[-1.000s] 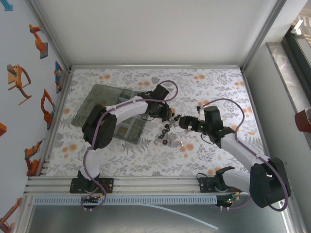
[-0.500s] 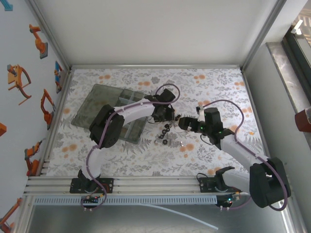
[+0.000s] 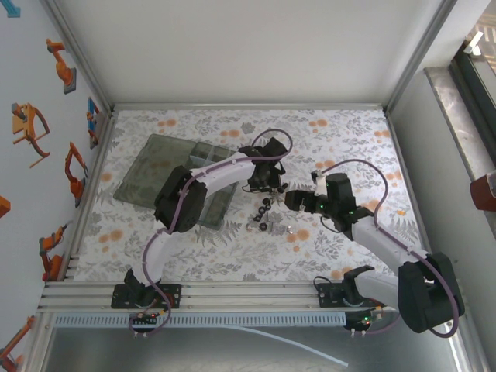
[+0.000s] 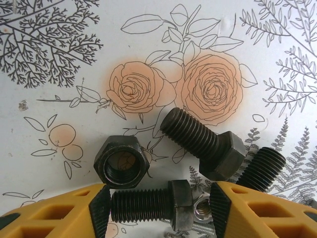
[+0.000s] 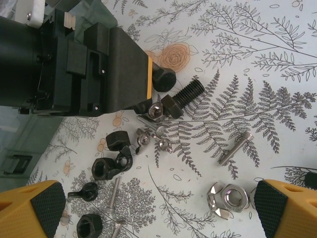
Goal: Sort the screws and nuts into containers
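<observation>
My left gripper (image 4: pixel 161 206) is open and low over the cloth, its pads either side of a black screw (image 4: pixel 143 206) lying crosswise; a gap and a silvery nut (image 4: pixel 203 210) separate the head from the right pad. A black nut (image 4: pixel 121 162) and two more black screws (image 4: pixel 203 141) lie just beyond. From above, the left gripper (image 3: pixel 268 184) is at the pile (image 3: pixel 266 215), right of the smoky organizer box (image 3: pixel 167 167). My right gripper (image 5: pixel 161 213) is open wide over scattered parts, with a silvery nut (image 5: pixel 229 198) near its right finger. The right gripper (image 3: pixel 291 200) faces the left one.
Black nuts (image 5: pixel 106 166), wing nuts (image 5: pixel 163 144) and a silvery screw (image 5: pixel 235 148) lie on the floral cloth. The left gripper's black body (image 5: pixel 89 64) looms close ahead of the right wrist camera. Bare cloth lies toward the table's far and right sides.
The left gripper has come down a little over the pile of screws. The right gripper has barely shifted.
</observation>
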